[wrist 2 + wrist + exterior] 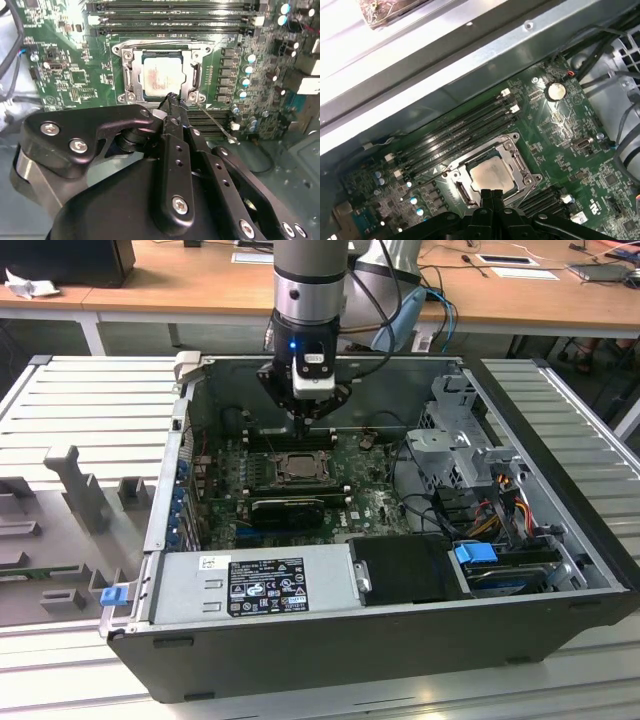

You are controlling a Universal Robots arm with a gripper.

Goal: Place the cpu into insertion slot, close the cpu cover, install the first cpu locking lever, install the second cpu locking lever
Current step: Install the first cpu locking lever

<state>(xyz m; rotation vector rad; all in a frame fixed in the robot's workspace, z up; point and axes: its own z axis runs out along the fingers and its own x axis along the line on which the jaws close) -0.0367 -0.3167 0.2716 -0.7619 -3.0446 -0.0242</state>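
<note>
Upper centre of the exterior view: black claw (304, 423), pinched narrow, seemingly hovers above silvery square cover (131, 75) framing matte cpu (160, 76).

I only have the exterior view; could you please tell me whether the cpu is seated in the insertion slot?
Observer: Yes, in both wrist views the cpu lies flat in the insertion slot, with the cpu cover down around it.
Operator: Thank you; where are the claw's tips?
Observer: In the second wrist view the claw is shut, its tips above the cover's edge beside the cpu.
Operator: And the levers?
Observer: One thin wire lever angles away from the slot's corner, seemingly unlatched.
</note>
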